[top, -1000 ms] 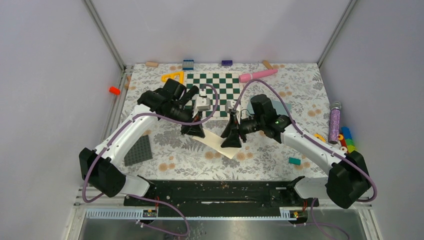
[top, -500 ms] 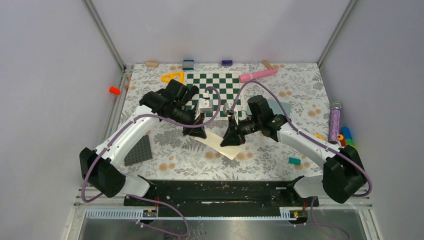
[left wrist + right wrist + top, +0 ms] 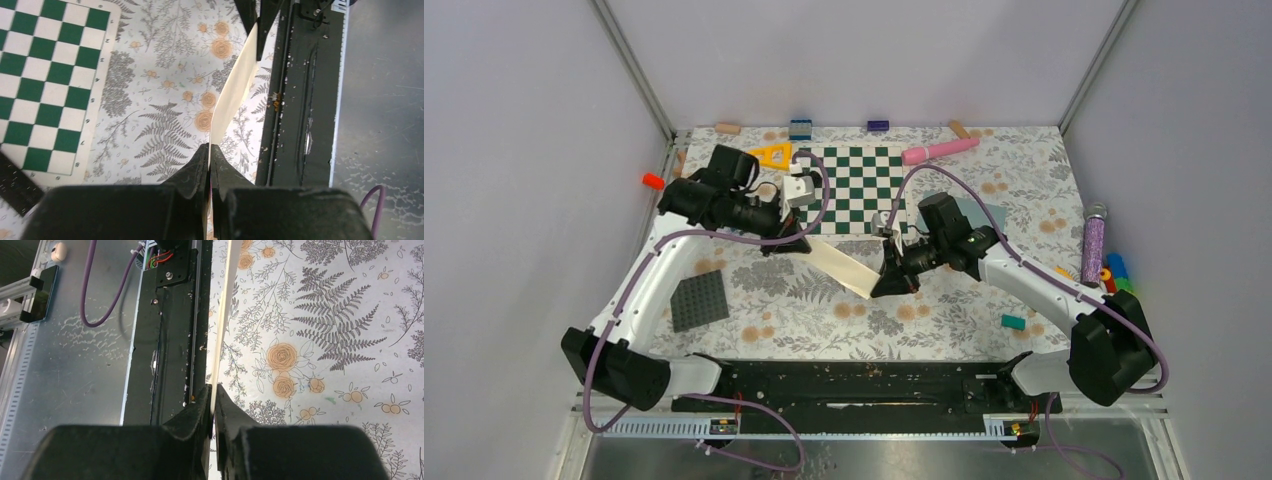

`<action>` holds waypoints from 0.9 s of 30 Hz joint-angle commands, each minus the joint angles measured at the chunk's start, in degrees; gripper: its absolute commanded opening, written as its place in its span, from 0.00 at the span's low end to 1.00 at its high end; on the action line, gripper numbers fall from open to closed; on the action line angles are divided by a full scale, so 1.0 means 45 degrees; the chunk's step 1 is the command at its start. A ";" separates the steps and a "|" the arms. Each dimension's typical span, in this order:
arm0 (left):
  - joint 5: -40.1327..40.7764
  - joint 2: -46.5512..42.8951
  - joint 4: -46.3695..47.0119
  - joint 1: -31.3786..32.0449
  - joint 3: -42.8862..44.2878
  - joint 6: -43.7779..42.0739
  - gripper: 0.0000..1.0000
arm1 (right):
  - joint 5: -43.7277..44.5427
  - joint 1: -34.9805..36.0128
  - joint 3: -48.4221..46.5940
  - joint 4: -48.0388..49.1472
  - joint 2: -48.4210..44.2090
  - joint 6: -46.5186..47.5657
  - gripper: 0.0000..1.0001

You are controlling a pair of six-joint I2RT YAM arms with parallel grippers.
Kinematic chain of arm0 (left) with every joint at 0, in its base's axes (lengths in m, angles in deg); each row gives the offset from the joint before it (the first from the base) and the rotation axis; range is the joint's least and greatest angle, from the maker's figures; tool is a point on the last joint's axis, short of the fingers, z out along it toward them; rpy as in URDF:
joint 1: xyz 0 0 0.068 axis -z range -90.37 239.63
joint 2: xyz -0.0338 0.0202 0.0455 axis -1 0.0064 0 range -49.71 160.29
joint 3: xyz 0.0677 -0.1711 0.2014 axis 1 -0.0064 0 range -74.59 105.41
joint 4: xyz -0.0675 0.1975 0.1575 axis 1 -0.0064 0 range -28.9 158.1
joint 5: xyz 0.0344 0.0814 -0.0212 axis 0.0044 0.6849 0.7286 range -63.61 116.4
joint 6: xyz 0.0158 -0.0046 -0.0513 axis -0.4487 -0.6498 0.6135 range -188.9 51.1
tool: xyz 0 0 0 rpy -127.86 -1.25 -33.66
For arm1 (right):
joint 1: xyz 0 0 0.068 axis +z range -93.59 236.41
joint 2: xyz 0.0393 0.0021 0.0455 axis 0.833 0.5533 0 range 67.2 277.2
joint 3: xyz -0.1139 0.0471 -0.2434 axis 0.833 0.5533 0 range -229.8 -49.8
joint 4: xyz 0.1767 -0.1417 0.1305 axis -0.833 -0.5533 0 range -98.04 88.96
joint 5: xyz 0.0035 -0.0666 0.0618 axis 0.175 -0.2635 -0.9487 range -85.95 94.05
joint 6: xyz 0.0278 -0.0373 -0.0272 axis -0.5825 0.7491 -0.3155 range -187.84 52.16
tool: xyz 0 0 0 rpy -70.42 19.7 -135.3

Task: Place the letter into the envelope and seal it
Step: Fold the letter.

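You're mid-carry: the letter [image 3: 842, 266] is held on edge above the counter [image 3: 944, 320], stretched between both arms. The left fingers [image 3: 195, 170] pinch one end shut; the right fingers [image 3: 200, 407] look clamped on the other end. Next, let go with the right gripper and carry it off to the back left with the left.

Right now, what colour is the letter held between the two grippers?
The letter looks plain cream, with no print visible; it shows best in the left wrist view.
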 commanded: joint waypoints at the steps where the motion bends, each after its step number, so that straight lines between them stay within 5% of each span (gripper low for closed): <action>1: 0.0060 -0.0401 -0.0363 -0.0728 0.0707 -0.0838 0.00 | 0.0152 -0.0187 -0.0510 -0.0513 -0.0091 0.0570 0.11; 12: 0.0272 0.0304 0.0113 -0.2240 0.0944 -0.1025 0.00 | 0.1357 -0.0668 -0.0526 -0.0642 0.0018 0.0955 0.09; 18: 0.3613 0.1336 0.3458 -0.2352 0.0577 0.1791 0.00 | 0.1823 -0.0863 -0.0689 -0.0595 0.0042 0.0848 0.09; 27: 0.4574 0.6072 0.2668 -0.2861 0.3889 0.2171 0.00 | 0.1925 -0.0884 -0.0678 -0.0595 -0.0020 0.0839 0.11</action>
